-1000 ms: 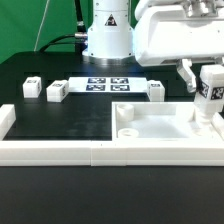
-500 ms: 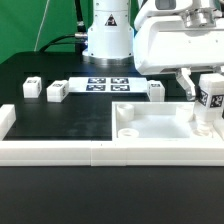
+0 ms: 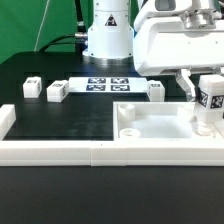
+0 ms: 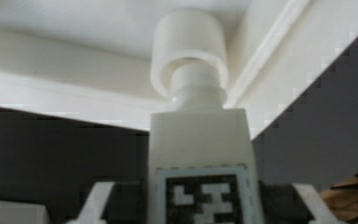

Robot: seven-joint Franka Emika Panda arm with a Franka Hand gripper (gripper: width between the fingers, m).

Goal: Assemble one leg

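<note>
My gripper (image 3: 209,88) is shut on a white leg (image 3: 209,100) with a black-and-white tag, holding it upright at the exterior view's right. The leg's lower end stands at the near right corner socket of the large white panel (image 3: 150,119). In the wrist view the leg (image 4: 201,140) fills the middle, its round peg end reaching down toward the panel (image 4: 51,75); my fingers (image 4: 101,200) press on both sides of the tag. Three more legs lie on the table: two at the left (image 3: 31,87) (image 3: 55,92) and one behind the panel (image 3: 155,90).
The marker board (image 3: 105,84) lies flat at the back centre, in front of the robot base (image 3: 107,35). A white frame wall (image 3: 60,150) runs along the table's front and left edge. A second socket (image 3: 127,130) sits at the panel's near left corner.
The gripper with the leg has shifted very slightly down over the corner socket. The white panel also moved very slightly right.
</note>
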